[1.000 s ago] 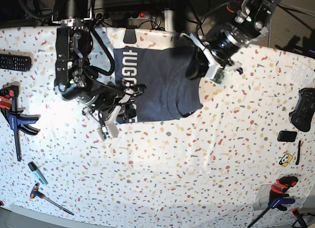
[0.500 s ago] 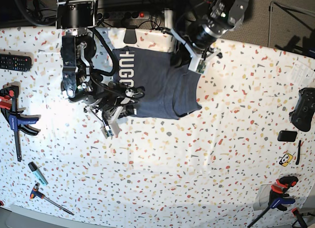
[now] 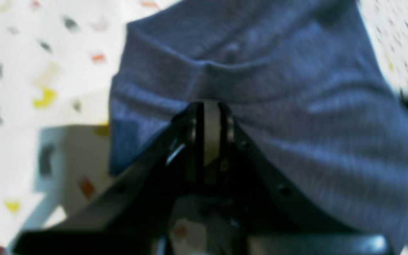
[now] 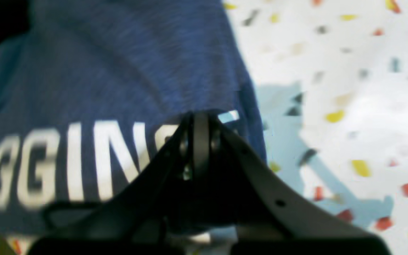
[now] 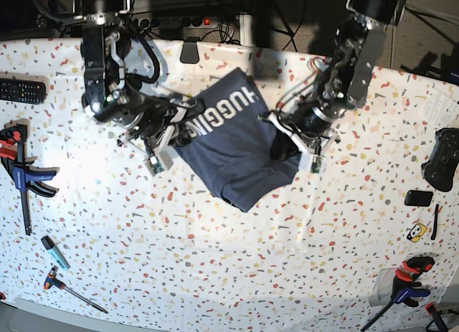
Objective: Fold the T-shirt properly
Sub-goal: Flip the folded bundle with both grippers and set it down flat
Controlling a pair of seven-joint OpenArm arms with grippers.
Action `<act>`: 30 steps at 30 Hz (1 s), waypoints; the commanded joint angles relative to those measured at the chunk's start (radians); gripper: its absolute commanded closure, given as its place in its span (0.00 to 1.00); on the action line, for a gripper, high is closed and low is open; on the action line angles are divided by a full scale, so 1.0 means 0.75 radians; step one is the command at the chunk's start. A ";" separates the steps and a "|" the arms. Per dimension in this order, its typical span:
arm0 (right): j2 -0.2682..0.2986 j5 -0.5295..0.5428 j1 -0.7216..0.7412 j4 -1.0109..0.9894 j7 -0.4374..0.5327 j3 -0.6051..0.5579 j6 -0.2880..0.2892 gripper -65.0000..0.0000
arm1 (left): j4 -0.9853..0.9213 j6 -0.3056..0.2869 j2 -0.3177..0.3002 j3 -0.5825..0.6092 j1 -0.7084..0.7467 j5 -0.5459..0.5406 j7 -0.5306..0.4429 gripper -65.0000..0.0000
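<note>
The navy T-shirt point(image 5: 231, 147) hangs folded and tilted between my two grippers above the speckled table, its white lettering point(image 5: 219, 111) running diagonally. My right gripper point(image 5: 178, 135), on the left of the base view, is shut on the shirt's lettered edge point(image 4: 225, 106); the jaws meet at the fabric point(image 4: 198, 118). My left gripper point(image 5: 277, 150), on the right of the base view, is shut on a plain fold point(image 3: 225, 81), with the jaws closed at the cloth point(image 3: 211, 108). The shirt's lower corner point(image 5: 240, 197) droops toward the table.
A black remote point(image 5: 21, 90) and a blue-handled clamp point(image 5: 21, 171) lie at the left edge. A marker point(image 5: 54, 252) and a hex key point(image 5: 68, 285) lie front left. A gamepad point(image 5: 442, 158), a small black item point(image 5: 418, 198) and another clamp point(image 5: 401, 285) are at the right.
The shirt has swung round from lying square to a diagonal. My left gripper came down from the far edge to the middle right. My right gripper shifted down slightly with the lettered edge.
</note>
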 commanded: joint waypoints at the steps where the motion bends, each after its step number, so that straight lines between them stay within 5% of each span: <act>1: -0.011 -0.004 -0.007 0.034 0.025 0.003 0.008 1.00 | -0.028 0.051 -0.013 -0.008 -0.038 0.015 0.036 0.96; 15: -0.245 -0.004 -0.057 0.048 0.096 0.003 0.028 1.00 | -0.112 -0.004 0.005 -0.007 -0.294 0.016 0.054 1.00; 20: -0.266 -0.003 -0.067 0.113 0.113 0.004 0.033 1.00 | -0.100 -0.003 0.004 -0.018 -0.307 0.014 0.091 1.00; 30: -0.198 -0.003 -0.232 0.498 0.059 0.016 0.032 1.00 | 0.304 -0.009 -0.008 -0.104 -0.235 -0.020 0.447 1.00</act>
